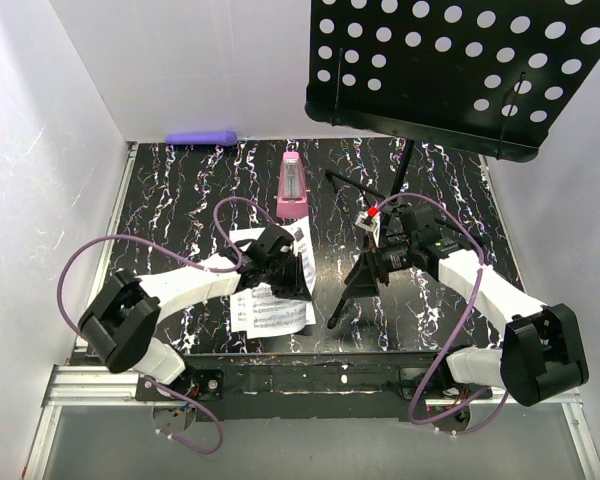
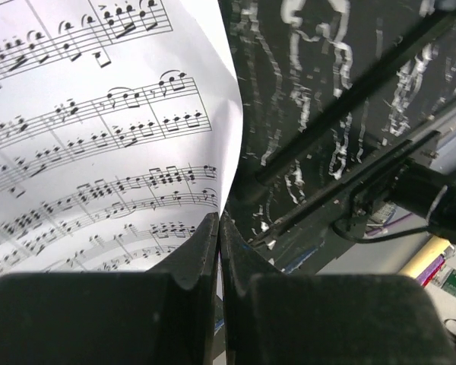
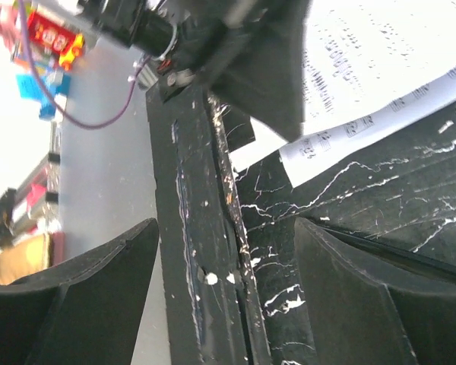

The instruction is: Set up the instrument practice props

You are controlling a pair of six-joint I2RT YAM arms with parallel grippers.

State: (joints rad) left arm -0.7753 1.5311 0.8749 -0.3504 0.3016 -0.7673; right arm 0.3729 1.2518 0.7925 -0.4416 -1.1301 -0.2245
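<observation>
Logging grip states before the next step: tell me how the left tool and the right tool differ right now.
The left tool is shut, pinching the edge of a sheet-music page; the right tool stands open, clamping nothing. The left tool sits over the pages near the table's front; the right tool is beside the music stand's tripod legs. Both are black two-finger tools on white arms.

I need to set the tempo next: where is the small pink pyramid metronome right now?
In the top view, the small pink pyramid metronome stands mid-table toward the back, just beyond the white sheet-music pages.
</observation>
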